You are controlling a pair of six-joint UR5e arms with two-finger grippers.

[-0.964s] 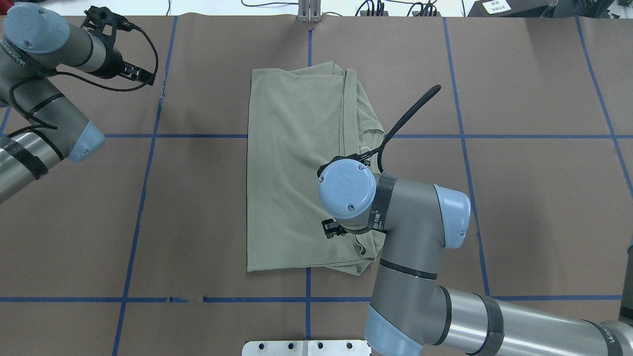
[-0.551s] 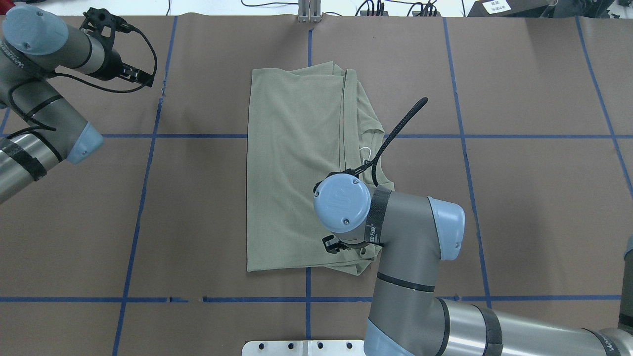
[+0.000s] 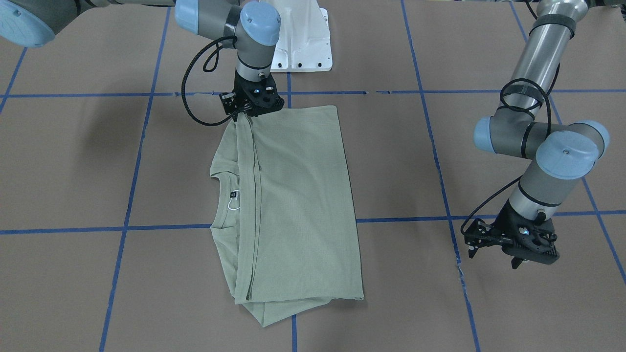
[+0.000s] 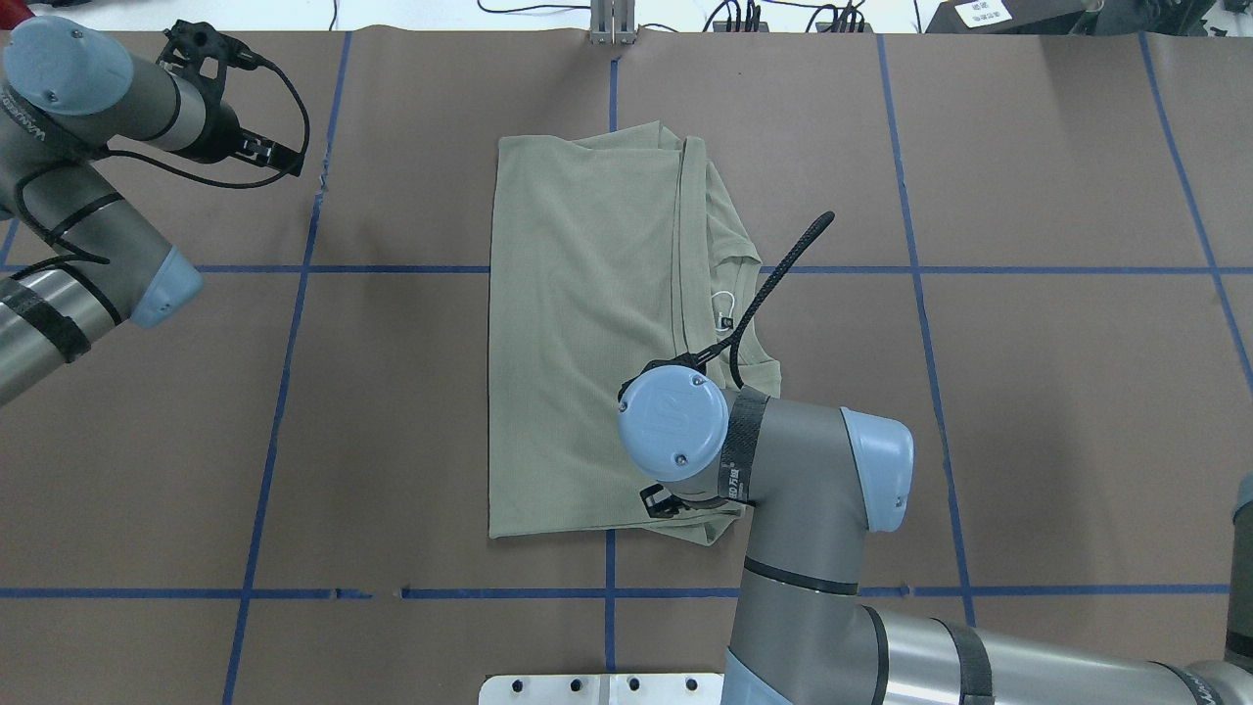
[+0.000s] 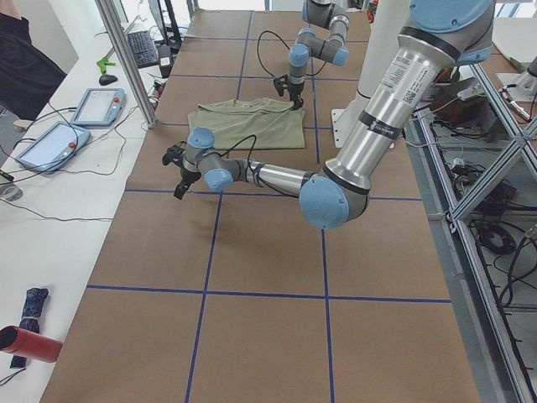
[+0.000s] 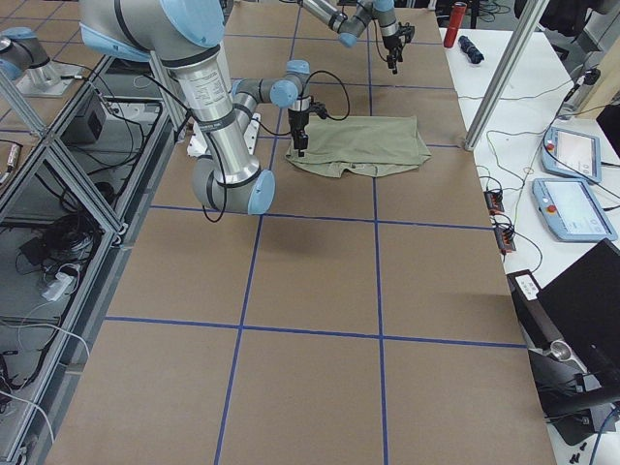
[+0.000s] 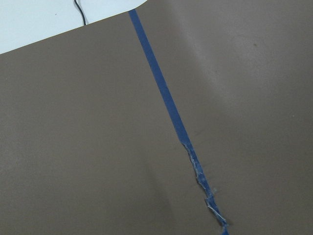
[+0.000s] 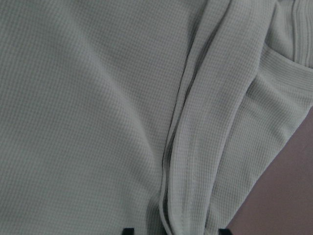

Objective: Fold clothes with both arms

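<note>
Right gripper (image 3: 249, 108) jaws closing, straddling the shirt (image 3: 298, 205) fold (corner nearest robot); left gripper (image 3: 503, 247) above counter (image 3: 73, 171), jaws: open.

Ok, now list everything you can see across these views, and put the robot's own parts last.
shirt: one, pale sage green, folded at the table's middle, neck opening towards the robot's right.
table cover: one, brown, under everything.
tape lines: several, blue, a grid on the table cover.
pedestal base: one, white, at the robot's edge of the table.
handheld screens: two, grey-blue, on the white side bench.
cylinder: one, red, on that bench's end.
person: one, in dark clothing, partly seen beside the bench.
left gripper: one, black, seems open, over bare table cover, apart from the shirt.
right gripper: one, black, closing, tips either side of the shirt's folded edge at its corner nearest the robot.
</note>
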